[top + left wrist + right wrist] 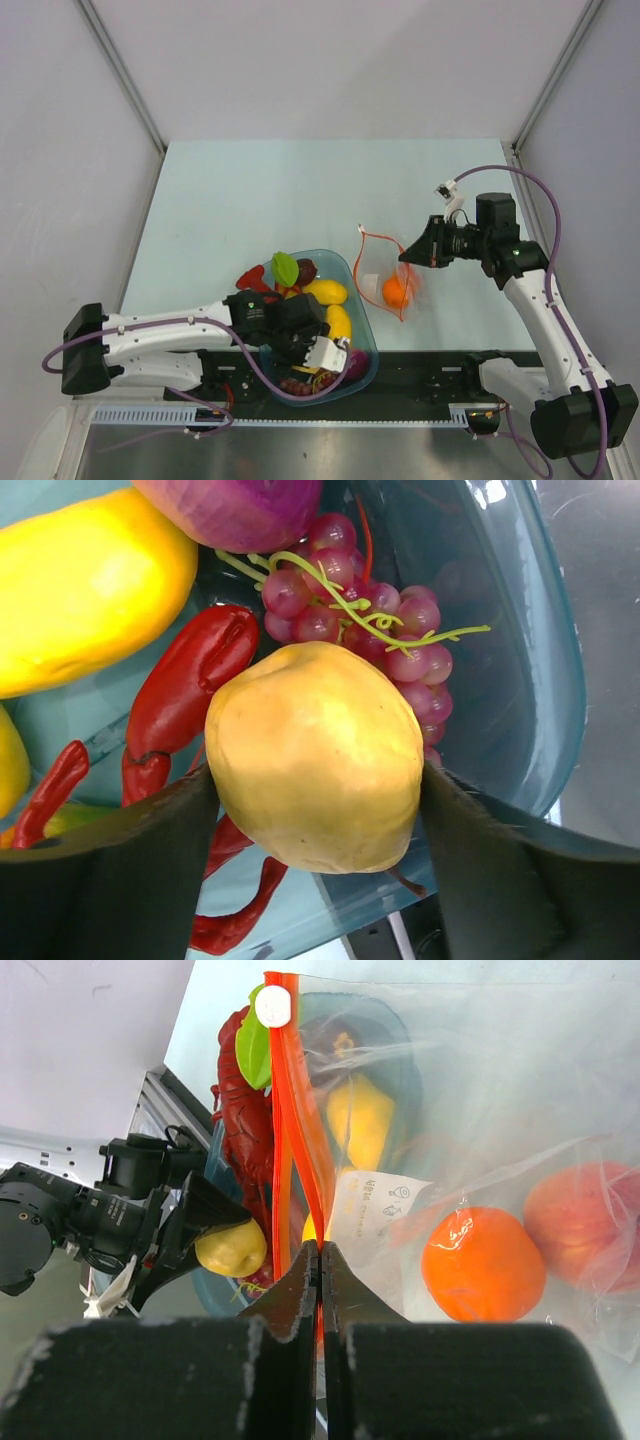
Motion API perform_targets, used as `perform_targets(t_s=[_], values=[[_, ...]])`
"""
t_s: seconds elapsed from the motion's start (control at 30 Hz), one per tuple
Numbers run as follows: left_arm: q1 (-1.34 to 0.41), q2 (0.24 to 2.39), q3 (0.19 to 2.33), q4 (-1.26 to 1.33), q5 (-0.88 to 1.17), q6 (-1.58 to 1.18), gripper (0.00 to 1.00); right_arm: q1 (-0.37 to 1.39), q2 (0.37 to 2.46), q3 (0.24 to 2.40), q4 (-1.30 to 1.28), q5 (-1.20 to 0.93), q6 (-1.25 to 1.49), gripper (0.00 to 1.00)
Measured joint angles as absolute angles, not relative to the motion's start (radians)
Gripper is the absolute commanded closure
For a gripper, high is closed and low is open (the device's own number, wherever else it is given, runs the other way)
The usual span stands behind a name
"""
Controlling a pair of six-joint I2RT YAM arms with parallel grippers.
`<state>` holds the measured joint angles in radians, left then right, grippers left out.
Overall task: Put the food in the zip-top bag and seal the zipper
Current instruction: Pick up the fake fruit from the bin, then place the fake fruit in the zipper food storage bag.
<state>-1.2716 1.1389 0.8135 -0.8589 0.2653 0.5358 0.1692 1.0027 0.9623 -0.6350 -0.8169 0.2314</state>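
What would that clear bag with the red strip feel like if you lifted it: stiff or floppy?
Probably floppy: the bag is thin, creased film, held where the right end effector pinches its zipper. Likely very light itself, so the orange and peach inside would drag it down and might roll about. The glossy film looks slippery.

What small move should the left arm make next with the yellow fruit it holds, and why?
Probably lift the yellow fruit straight up out of the blue tub. The left gripper is shut on it, above the grapes and lobster, while the right gripper pinches the zipper of the zip-top bag, which holds an orange and a peach.
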Motion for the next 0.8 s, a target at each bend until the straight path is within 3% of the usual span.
perform_targets(t_s=[0.03,0.07,0.23,0.57,0.8], values=[[-1.272,1.139,0.816,-0.861,0.267,0.535,0.4,0.169,1.002,0.962,-0.635,-0.817,0.233,1.0],[-1.272,1.139,0.823,-0.868,0.27,0.533,0.44,0.169,1.001,0.962,-0.635,-0.817,0.234,1.0],[-1.251,1.137,0.964,-0.899,0.307,0.517,0.54,0.168,0.997,0.955,-0.633,-0.818,0.238,1.0],[-1.116,1.357,1.43,-0.678,0.288,0.395,0.56,0.163,0.998,0.95,-0.63,-0.821,0.253,1.0],[-1.047,1.604,1.551,-0.604,0.256,0.231,0.56,0.138,1.004,0.951,-0.635,-0.787,0.252,1.0]])
